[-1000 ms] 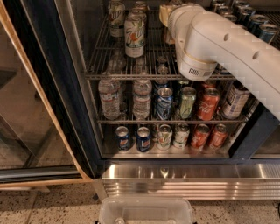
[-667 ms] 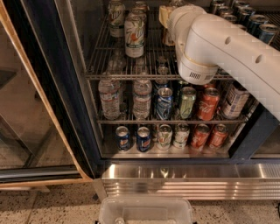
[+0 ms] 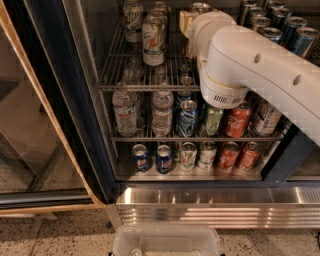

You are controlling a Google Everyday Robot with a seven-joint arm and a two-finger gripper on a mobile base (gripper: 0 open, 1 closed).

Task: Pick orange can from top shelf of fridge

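Note:
The fridge (image 3: 65, 100) stands open, with its glass door swung to the left. My white arm (image 3: 250, 65) reaches in over the top shelf (image 3: 145, 88), a grey wire rack. My gripper (image 3: 187, 21) is at the back middle of this shelf, mostly hidden behind the wrist. A silver lid with a brownish rim (image 3: 200, 7) shows just above the wrist and appears to be the orange can. Its body is hidden by the arm.
Tall white-and-green cans (image 3: 153, 40) stand left of the gripper on the top shelf, and dark cans (image 3: 280, 27) stand to its right. Water bottles (image 3: 125, 112) and mixed cans, including red ones (image 3: 236, 120), fill the lower racks. A clear plastic bin (image 3: 167, 240) sits at the bottom.
The arm's elbow joint has dropped slightly lower in front of the shelf rail. The wrist stays at the back of the top shelf.

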